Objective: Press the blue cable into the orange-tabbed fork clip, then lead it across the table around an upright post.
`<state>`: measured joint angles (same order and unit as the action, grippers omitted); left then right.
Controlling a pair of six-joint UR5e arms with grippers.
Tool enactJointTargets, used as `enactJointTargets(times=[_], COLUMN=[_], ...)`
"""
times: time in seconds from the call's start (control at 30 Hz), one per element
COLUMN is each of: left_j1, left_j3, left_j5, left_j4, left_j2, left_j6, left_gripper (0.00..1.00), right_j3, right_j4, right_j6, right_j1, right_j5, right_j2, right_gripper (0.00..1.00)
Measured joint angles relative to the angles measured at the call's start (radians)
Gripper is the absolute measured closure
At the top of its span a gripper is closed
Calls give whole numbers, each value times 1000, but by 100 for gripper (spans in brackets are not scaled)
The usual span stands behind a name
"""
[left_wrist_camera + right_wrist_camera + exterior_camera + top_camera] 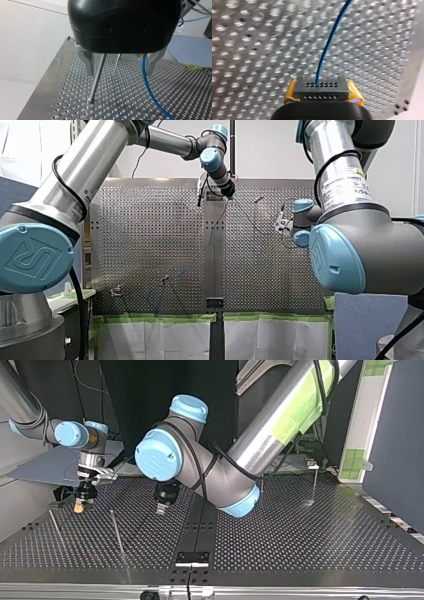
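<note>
Nearest, our left gripper point(119, 73), black-bodied with metal fingers point(87, 63), has its jaws spread and holds nothing. Just ahead of it, framed between those fingers, stands the slim upright steel post point(96, 80), rooted in the perforated metal table point(62, 100). Whether the fingers actually straddle it we cannot tell. The thin blue cable point(148, 85) passes beside the post, apart from it, close inside the finger farther from the post. Behind the post stands a second thin rod point(117, 59). Well apart from the post, our right gripper point(322, 100) has its yellow pads point(289, 93) pressed together about a grey perforated block point(322, 87). The cable rises from between them, and we judge it pinched there. The orange-tabbed fork clip we cannot identify in any view, so its seating is unverified.

Judgement: the step in hand is leading the cable around the post. To do it well, the right gripper should carry the cable past the post low, near its base, under light tension. That way it bears on the post without lifting off its top. The left gripper's open fingers should guide only and avoid striking the post.
</note>
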<state>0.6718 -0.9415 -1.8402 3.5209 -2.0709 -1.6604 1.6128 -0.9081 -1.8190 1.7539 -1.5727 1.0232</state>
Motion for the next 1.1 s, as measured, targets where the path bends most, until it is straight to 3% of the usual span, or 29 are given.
enactJointTargets(times=[0.17,0.47,0.7,0.83,1.1], left_j1=[1,3,6,6,12], left_j3=[0,-1,-11,-13,-14], left_j5=[-23,-93,-105,-104,-106], left_j4=[3,27,27,26,26], left_j2=[0,0,-1,0,0], left_j6=[0,4,4,5,5], left_gripper=[6,6,6,6,6], right_j3=[-8,-22,-56,-61,-36], right_j4=[47,130,187,218,287], right_j6=[-3,-26,-29,-22,18], right_j1=[-2,-8,-7,-10,-21], right_j5=[-6,-2,28,51,86], right_j2=[46,130,186,217,287], right_gripper=[100,100,100,100,100])
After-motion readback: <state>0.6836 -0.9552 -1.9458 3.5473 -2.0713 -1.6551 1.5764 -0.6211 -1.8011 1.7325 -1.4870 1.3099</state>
